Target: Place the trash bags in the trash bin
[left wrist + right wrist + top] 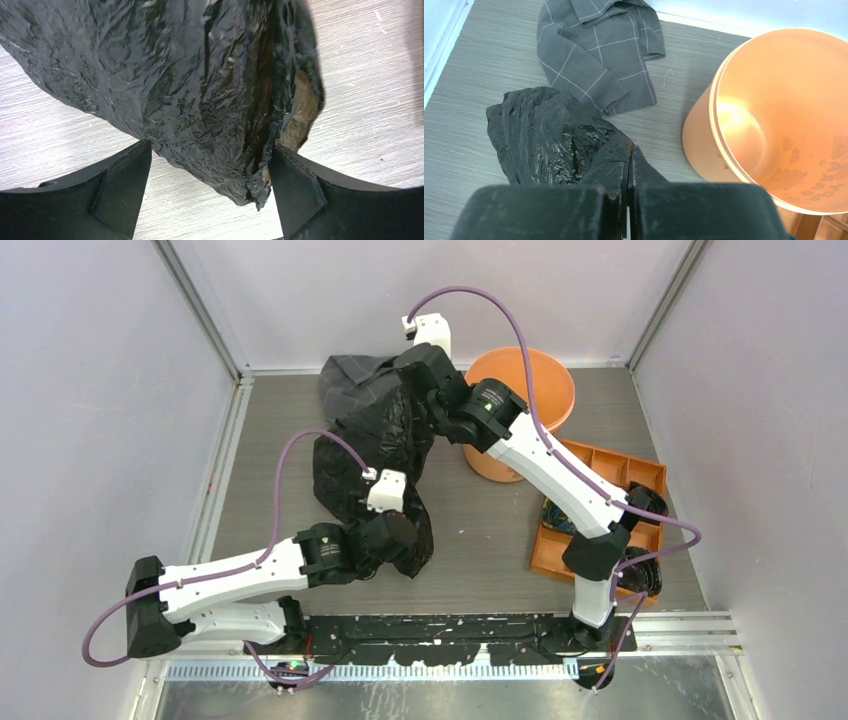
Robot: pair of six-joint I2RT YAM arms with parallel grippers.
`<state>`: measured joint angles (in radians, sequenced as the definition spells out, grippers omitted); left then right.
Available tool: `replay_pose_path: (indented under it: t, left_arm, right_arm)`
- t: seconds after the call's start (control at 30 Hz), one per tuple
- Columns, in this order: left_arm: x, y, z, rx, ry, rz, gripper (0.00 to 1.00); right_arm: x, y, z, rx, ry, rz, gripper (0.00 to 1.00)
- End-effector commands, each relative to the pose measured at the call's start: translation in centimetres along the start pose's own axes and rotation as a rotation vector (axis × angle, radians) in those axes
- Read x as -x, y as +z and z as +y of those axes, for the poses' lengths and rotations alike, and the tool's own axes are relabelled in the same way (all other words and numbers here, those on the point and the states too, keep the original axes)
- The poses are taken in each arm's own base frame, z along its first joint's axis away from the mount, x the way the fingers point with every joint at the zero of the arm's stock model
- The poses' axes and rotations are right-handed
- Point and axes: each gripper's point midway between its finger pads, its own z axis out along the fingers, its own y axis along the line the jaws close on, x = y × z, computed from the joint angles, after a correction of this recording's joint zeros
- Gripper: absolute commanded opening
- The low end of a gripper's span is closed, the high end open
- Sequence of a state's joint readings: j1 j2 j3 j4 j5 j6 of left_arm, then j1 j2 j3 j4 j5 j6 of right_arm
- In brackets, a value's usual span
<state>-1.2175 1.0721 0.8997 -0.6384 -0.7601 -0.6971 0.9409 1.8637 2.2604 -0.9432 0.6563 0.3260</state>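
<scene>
Just left of the bin (545, 390), the bag (375, 440) sits outside it, prob. thin, light, floppy, slick film, best bunched at a fold: R gripper (629, 172) pinches one, L gripper (210, 150) gapes astride the end farthest from the bin.

**Tally on the desk**

One black heap of trash bags (375, 455); the separate bags cannot be counted. One trash bin (545, 380) and one grey checked cloth (350, 380) at the far edge. One compartment tray (598, 455) at the right edge. Two arms, left (240, 575) and right (560, 475).
</scene>
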Motion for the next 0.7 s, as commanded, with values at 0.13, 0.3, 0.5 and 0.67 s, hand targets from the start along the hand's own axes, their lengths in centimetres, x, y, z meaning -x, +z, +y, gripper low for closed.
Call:
replay_pose_path:
  t: [0.13,0.3,0.5,0.67]
  left_arm:
    - [1.1,0.8,0.7,0.078,-0.072,-0.090,0.87]
    - [2.0,-0.2,2.9,0.113,-0.087,-0.150,0.71]
    - [3.5,0.2,4.8,0.129,-0.090,-0.133,0.27]
    - [6.3,-0.1,5.3,0.073,-0.110,-0.140,0.01]
  right_arm:
    - [1.8,-1.2,-0.9,-0.005,0.046,-0.050,0.01]
    - [1.3,-1.2,-1.8,-0.021,0.044,-0.041,0.00]
    - [0.7,-2.0,-2.2,-0.006,0.062,-0.029,0.00]
    - [-0.5,-2.9,-3.1,0.000,0.058,-0.009,0.03]
